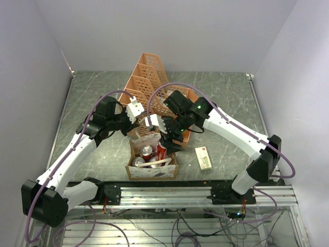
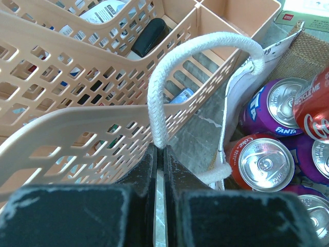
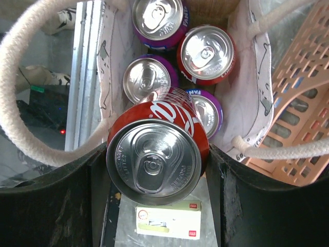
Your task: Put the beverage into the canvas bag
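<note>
The canvas bag [image 1: 152, 172] stands open at the near middle of the table, with several cans inside: purple Fanta cans [image 3: 158, 18] and a red can [image 3: 206, 51]. My right gripper [image 3: 157, 159] is shut on a red Coca-Cola can [image 3: 154, 154] and holds it tilted over the bag's opening, above the other cans; it also shows in the top view [image 1: 162, 151]. My left gripper [image 2: 159, 149] is shut on the bag's far cream handle [image 2: 205, 43] and holds it up and back at the bag's far-left edge [image 1: 132, 127].
The peach lattice file organizer [image 1: 149, 77] stands right behind the bag, close to both grippers [image 2: 77, 77]. A small white and green box [image 1: 203, 157] lies right of the bag. The aluminium rail [image 1: 164, 193] runs along the near edge.
</note>
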You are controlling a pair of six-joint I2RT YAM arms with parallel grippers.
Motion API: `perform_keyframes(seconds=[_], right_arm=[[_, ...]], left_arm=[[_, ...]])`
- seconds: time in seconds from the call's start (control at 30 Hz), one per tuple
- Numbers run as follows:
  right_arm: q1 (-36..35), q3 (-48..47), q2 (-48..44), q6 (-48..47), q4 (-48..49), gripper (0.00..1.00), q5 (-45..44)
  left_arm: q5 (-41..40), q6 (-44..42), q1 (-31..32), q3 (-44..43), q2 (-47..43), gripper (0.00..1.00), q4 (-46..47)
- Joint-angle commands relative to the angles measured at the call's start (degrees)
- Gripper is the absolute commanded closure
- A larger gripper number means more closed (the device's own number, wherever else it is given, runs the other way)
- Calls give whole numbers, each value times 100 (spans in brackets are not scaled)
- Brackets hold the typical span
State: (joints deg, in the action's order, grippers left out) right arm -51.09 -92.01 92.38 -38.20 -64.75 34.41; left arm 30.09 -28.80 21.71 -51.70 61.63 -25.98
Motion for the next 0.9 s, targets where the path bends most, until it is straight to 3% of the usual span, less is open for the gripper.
perform_keyframes(seconds=[0.0,0.6,0.87], right_arm=[[-15,9,-422,32,-125,100,-268],[-114,201,-340,-161,-562,100,227],[-173,367,-248,-27,-251,100,74]], left_arm=[[173,-87,35,-113,-6,93,47],[174,-65,35,-99,-39,93,39],[193,-65,35,-110,-10,93,40]])
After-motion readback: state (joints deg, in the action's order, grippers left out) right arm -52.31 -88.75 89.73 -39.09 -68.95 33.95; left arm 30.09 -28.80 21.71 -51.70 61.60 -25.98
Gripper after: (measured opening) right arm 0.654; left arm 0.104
